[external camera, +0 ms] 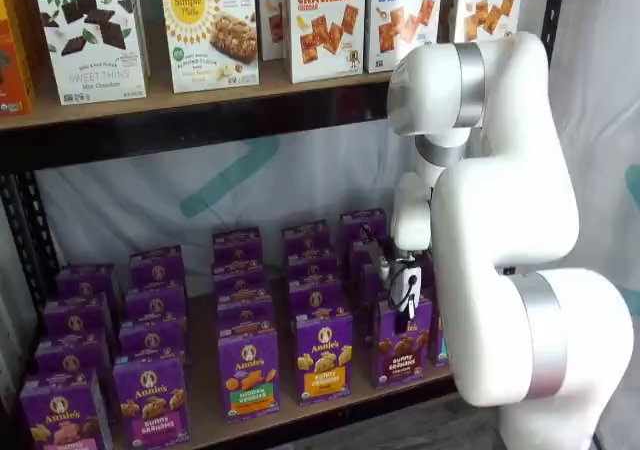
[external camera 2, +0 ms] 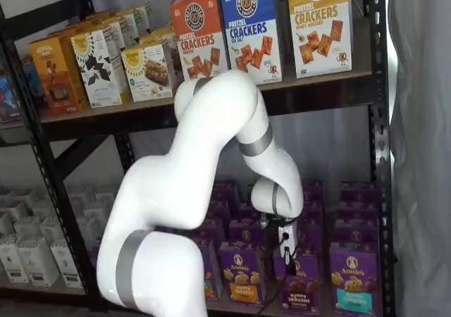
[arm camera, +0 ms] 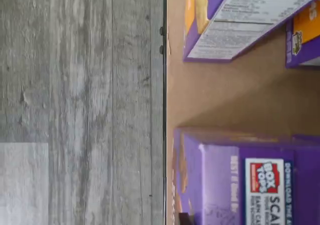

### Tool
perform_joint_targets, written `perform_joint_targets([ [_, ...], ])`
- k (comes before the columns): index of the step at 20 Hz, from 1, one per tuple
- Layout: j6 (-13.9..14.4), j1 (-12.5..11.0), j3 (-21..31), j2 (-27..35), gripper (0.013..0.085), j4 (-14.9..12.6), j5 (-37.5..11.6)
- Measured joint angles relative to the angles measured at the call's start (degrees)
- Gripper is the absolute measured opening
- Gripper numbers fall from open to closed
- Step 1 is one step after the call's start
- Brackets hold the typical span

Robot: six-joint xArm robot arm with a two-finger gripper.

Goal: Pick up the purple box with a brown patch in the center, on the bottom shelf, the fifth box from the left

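The purple box point(external camera: 400, 344) stands upright at the front of the bottom shelf point(external camera: 205, 420), with dark brown bunny cookies and a dark brown bottom band. It also shows in a shelf view point(external camera 2: 303, 286). My gripper point(external camera: 404, 308) hangs just above and in front of its top edge, and also shows in a shelf view point(external camera 2: 287, 259). Its black fingers show with no plain gap and hold nothing. In the wrist view a purple carton top with a Box Tops label point(arm camera: 250, 185), brown along its front edge, stands on the tan board point(arm camera: 225, 95).
A purple carton with yellow-orange cookies point(external camera: 322, 356) stands left of the target, and a teal-banded one point(external camera 2: 351, 278) to its right. More purple cartons fill the rows behind. Cracker boxes point(external camera: 325, 20) line the upper board. Grey wood floor point(arm camera: 80, 85) lies beyond the shelf edge.
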Motion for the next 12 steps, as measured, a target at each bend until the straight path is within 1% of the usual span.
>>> perform_joint_targets([
  [3,0.49,0.22,1.76,-1.22,0.0330,-0.32,-0.26],
  [9,1.92,0.62,7.24,-5.03,0.0330,-1.47,-1.29],
  [12,1.82,1.03,10.77,-7.66,0.0330,-0.97,-1.67],
])
